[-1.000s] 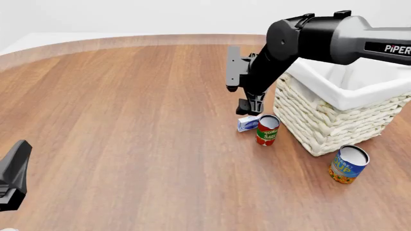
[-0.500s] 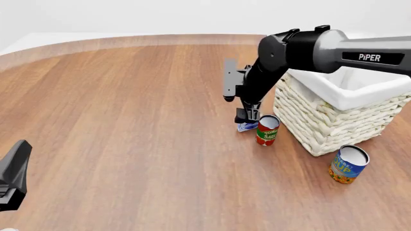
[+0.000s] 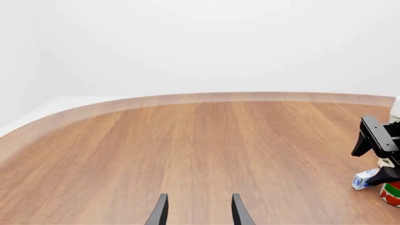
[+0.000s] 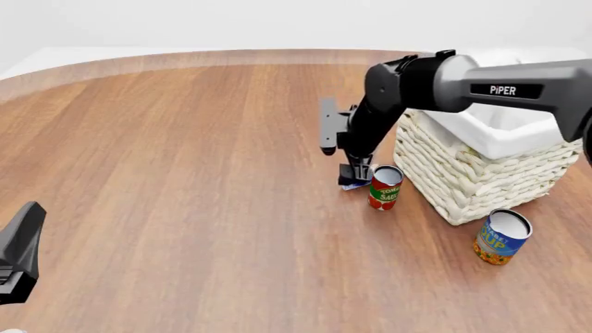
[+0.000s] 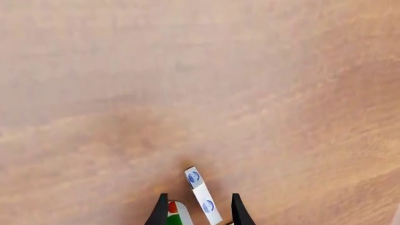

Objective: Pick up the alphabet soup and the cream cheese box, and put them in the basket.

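Observation:
The cream cheese box [image 5: 201,196], small and blue-white, lies on the table between the fingers of my right gripper [image 5: 198,197], which is open and lowered over it. From the front, the right gripper [image 4: 356,175] hides most of the cream cheese box [image 4: 348,185]. The alphabet soup [image 4: 501,236], a blue can with an orange band, stands upright in front of the basket [image 4: 462,182] at the right. My left gripper [image 3: 199,197] is open and holds nothing, low at the near left [image 4: 21,251], far from all the objects.
A red and green tomato sauce can [image 4: 384,188] stands right beside the box and touches or nearly touches the right gripper's side; it also shows as a tomato sauce can [image 5: 177,213] by one finger. The basket's woven wall is just right of that can.
The right gripper has come down and slightly left, from above the cream cheese box to straddling it at table level. The left arm has not moved.

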You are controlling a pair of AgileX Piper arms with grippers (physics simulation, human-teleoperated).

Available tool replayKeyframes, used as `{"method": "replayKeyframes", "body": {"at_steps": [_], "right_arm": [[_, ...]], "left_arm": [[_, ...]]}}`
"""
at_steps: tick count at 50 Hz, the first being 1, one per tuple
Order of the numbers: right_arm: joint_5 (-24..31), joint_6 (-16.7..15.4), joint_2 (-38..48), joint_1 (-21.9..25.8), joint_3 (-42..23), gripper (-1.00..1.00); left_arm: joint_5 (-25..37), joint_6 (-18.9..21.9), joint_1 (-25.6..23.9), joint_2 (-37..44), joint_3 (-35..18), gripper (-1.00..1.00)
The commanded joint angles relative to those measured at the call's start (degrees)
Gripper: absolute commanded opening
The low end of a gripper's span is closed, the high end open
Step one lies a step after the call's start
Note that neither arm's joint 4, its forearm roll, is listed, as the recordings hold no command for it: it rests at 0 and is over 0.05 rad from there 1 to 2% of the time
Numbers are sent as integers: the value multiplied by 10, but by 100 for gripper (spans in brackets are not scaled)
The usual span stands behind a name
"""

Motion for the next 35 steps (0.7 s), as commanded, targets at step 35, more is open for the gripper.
{"method": "replayKeyframes", "body": {"at_steps": [35], "right_arm": [[0, -39, 46, -12, -19, 100]], "left_arm": [[0, 0, 0, 0, 0, 100]]}}
